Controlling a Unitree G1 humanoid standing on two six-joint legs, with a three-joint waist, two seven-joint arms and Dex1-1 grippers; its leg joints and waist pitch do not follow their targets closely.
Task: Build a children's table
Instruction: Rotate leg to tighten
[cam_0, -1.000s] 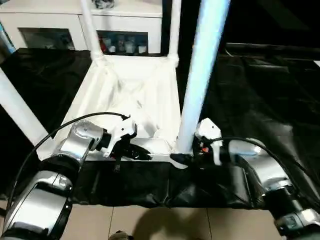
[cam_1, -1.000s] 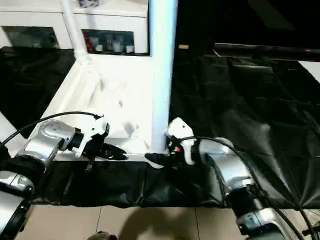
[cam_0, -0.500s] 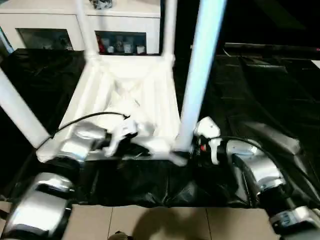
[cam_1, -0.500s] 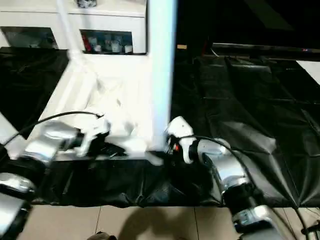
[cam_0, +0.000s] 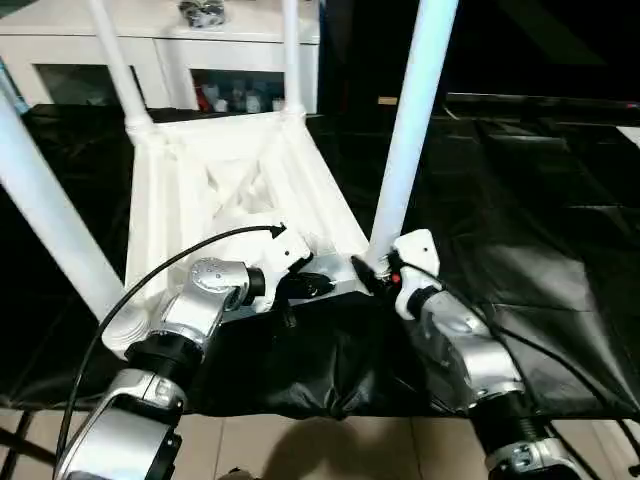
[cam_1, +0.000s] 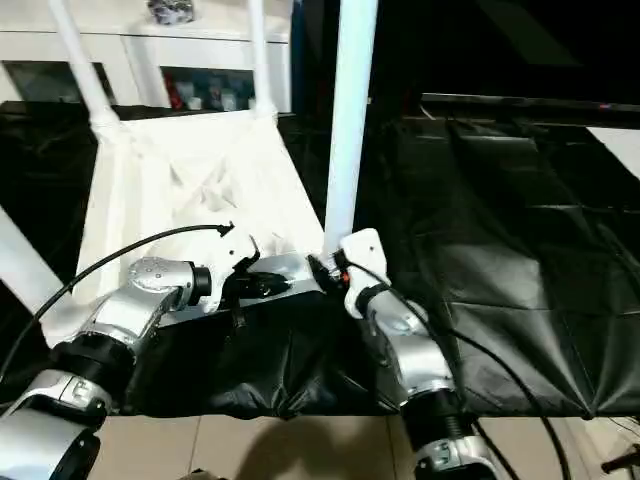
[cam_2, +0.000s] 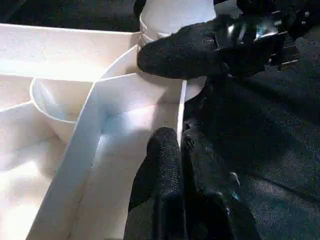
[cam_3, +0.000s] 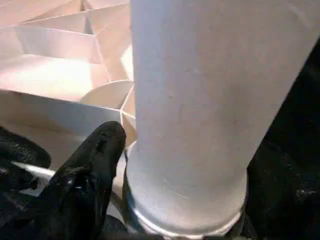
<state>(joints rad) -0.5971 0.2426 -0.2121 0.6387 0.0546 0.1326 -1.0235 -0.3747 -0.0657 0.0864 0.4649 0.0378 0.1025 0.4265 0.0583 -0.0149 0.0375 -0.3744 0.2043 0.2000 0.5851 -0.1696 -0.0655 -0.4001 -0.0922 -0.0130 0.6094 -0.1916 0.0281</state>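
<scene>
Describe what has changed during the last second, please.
The children's table has turned: its near right corner swung away from the robot, its far legs swung leftwards, and both arms followed. Unchanged: the left pincer grips the near rim; the right pincer stays at the near right leg's base.

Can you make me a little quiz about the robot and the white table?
1. True or false: the children's table lies upside down.
2. How many legs stick up from it?
3. What have the left gripper jaws pinched? A a leg, B the table's rim, C nothing.
Key: 1 true; 2 four; 3 B.
</scene>
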